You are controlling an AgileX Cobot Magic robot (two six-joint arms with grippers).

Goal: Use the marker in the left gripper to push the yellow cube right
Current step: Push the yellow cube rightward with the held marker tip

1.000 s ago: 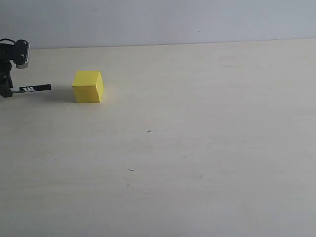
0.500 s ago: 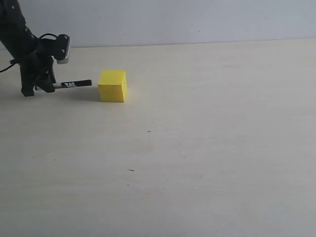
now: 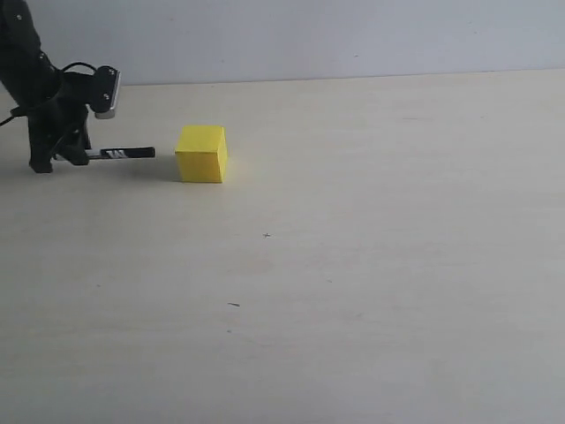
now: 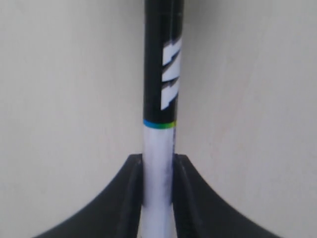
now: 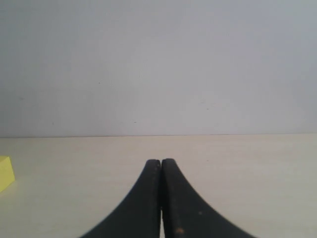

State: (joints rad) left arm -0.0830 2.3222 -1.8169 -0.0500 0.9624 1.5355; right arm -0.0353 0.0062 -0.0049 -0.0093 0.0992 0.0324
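Exterior view is showing the left gripper, jaws clamping the marker, pointing its tip just short of the yellow cube on the bench, so the rightward push is looking unfinished, while the right gripper is keeping its jaws together, empty.

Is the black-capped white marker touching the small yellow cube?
Apart. The exterior view shows bare table between the marker and the yellow cube.

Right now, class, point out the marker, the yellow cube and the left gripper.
marker (image 3: 124,154), exterior view, its black labelled section.
yellow cube (image 3: 199,166), exterior view, its front face.
left gripper (image 4: 158,161), left wrist view, midway between its jaws.
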